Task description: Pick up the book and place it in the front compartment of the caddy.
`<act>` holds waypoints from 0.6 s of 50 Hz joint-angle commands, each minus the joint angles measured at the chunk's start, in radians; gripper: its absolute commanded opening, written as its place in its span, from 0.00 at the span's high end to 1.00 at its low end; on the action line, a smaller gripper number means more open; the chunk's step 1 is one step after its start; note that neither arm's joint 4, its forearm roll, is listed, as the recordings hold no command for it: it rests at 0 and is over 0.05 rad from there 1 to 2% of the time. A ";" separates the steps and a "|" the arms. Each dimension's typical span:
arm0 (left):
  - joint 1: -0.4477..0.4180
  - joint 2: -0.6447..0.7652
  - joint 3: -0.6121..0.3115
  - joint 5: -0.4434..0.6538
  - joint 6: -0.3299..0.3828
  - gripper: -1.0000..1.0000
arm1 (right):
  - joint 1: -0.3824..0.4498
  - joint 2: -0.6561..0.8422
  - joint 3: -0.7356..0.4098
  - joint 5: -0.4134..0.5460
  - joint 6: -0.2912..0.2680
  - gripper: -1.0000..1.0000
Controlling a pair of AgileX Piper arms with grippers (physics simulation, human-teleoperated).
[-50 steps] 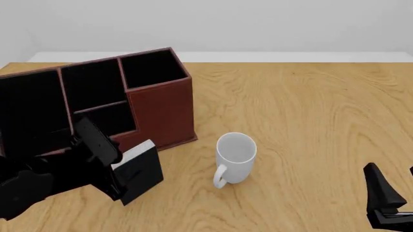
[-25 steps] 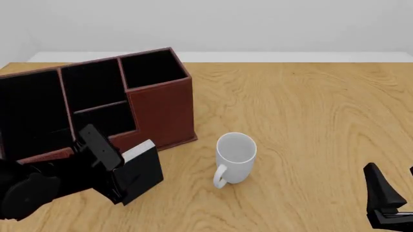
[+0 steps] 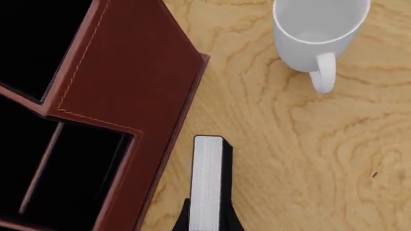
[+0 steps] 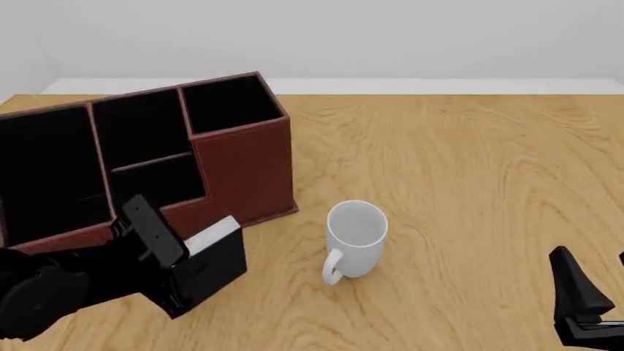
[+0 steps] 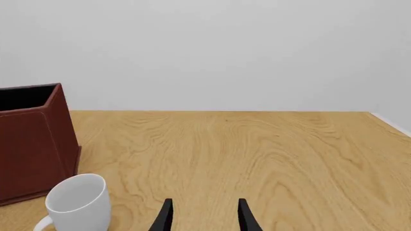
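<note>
Left pincer clamps the book upright beside the caddy; lifted too little, its lower edge could catch that stepped front wall

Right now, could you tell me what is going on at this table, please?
The left pincer is shut on the book, holding it on edge just in front of the caddy, beside its stepped-down front wall. The book is not yet in any compartment. A white mug stands upright on the table to the right of the book. The right pincer is open, holds nothing, and sits at the near right, apart from everything.
</note>
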 commanded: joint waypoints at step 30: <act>-0.127 -0.309 -0.096 0.394 0.136 1.00 | 0.000 0.000 0.000 0.000 0.000 0.00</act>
